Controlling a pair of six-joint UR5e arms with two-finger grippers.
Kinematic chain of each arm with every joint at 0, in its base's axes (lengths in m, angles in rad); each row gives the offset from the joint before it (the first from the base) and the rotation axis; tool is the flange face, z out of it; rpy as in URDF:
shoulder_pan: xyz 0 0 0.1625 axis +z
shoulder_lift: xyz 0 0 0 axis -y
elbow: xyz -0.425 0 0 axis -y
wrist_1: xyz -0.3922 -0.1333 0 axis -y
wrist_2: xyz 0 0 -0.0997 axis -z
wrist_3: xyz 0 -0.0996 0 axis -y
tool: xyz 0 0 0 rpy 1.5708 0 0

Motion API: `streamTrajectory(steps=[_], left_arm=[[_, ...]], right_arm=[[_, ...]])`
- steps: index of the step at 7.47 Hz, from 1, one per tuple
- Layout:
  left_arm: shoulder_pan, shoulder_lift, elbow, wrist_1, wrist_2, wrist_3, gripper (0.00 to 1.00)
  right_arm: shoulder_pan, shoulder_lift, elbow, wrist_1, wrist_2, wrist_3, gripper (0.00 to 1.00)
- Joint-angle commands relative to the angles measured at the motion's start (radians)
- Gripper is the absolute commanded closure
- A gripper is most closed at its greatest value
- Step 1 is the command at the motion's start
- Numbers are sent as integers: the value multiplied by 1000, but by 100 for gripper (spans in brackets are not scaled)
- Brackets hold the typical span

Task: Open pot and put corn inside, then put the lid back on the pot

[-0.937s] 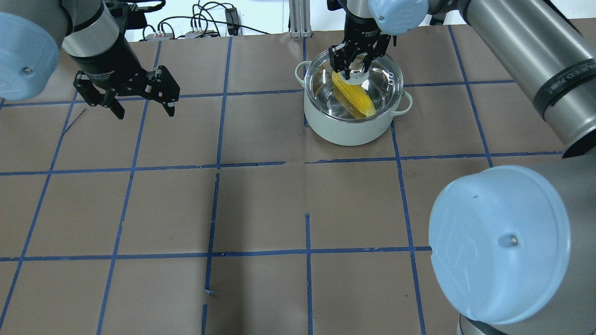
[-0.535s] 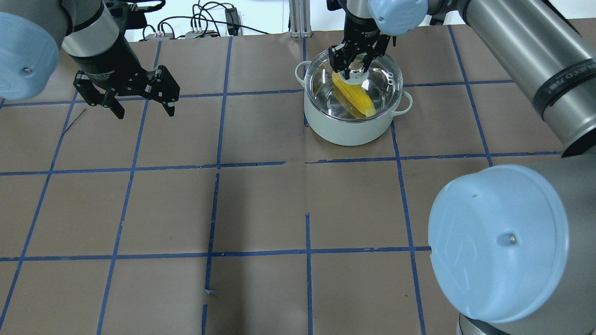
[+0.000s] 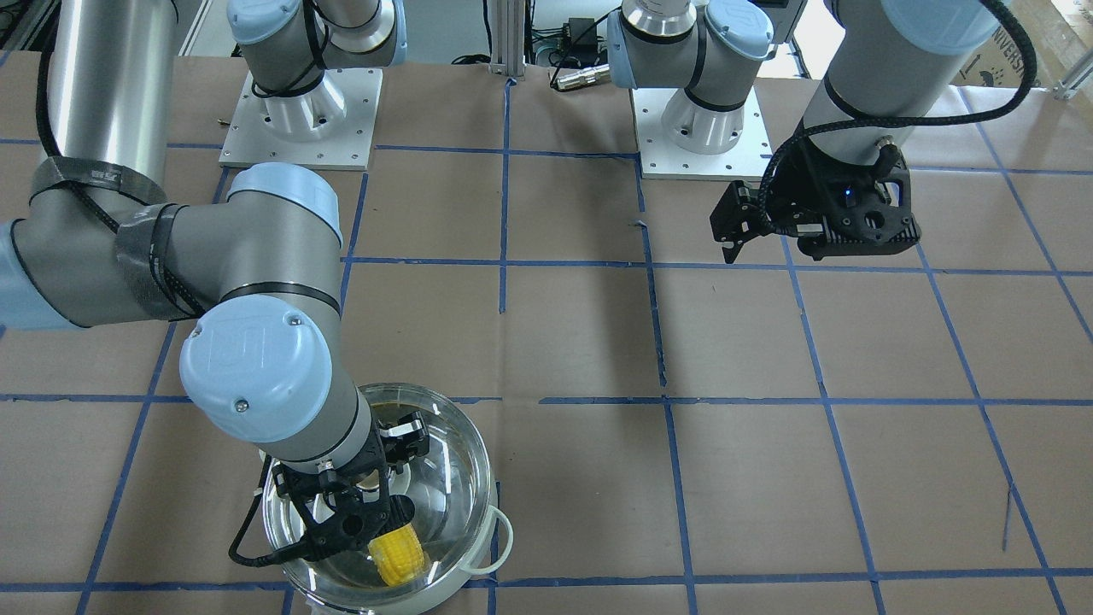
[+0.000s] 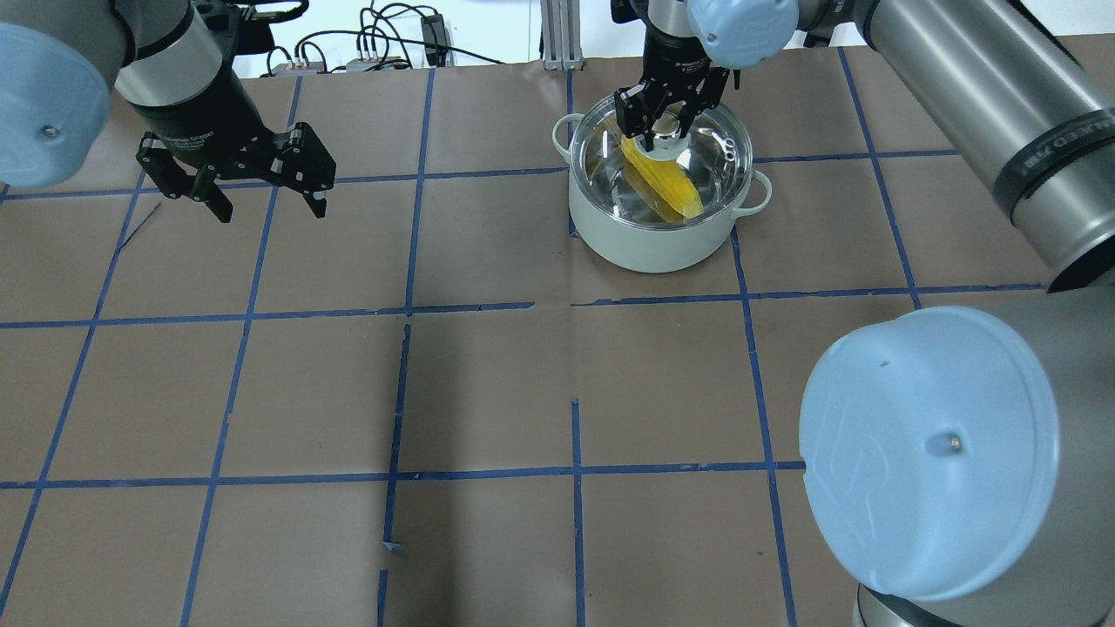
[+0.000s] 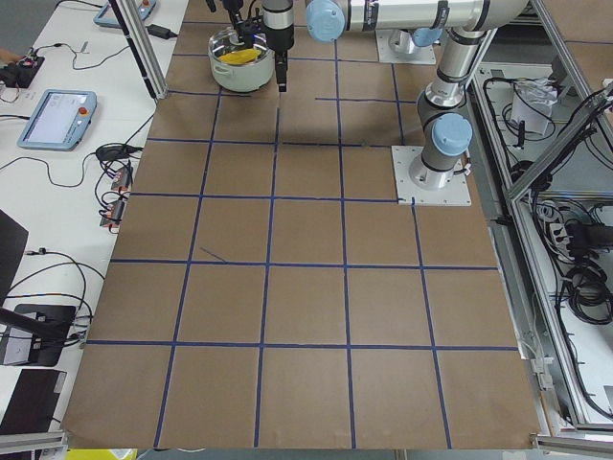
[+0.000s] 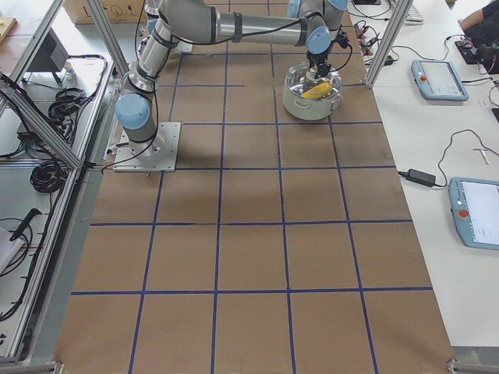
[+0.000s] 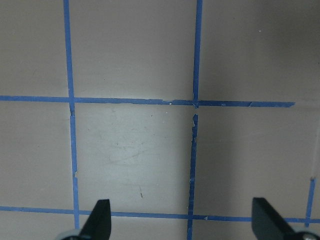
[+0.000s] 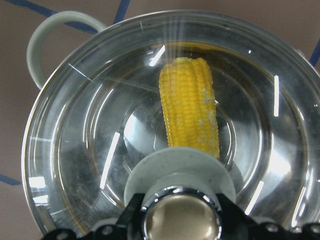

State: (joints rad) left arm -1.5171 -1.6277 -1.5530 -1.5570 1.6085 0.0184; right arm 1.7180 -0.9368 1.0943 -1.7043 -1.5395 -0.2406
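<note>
Pot (image 4: pixel 649 248), pale green, 2 loop handles, is standing on the brown gridded desk (image 4: pixel 488 392) in the upper middle-right of the overhead frame, with 1 yellow corn (image 4: pixel 666 183) lying slantwise inside it and the clear glass lid (image 4: pixel 719 170) covering its mouth. Right tool (image 4: pixel 666 132) is hanging at the top edge of that frame, pinching the lid's knob between its 2 fingers. Left tool (image 4: pixel 272 207) is hanging in the upper left, well apart from the pot, its 2 fingers spread wide over bare desk and holding nothing.
</note>
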Motion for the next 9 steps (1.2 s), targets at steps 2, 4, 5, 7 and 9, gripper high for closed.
streamTrajectory(steps=[2,4,5,7,9], left_arm=[[0,0,1,0,1,0,0],[0,-1,-1,12,1,0,0],[0,-1,-1,14,1,0,0],[0,0,-2,14,2,0,0],[0,-1,-2,14,2,0,0]], right_arm=[[2,-2,1,-44,-7,12,0],[2,-22,13,-34,-7,12,0],[2,-78,36,13,-8,12,0],[-27,-240,228,46,-17,-2,0],[-55,-405,413,-38,-25,1,0]])
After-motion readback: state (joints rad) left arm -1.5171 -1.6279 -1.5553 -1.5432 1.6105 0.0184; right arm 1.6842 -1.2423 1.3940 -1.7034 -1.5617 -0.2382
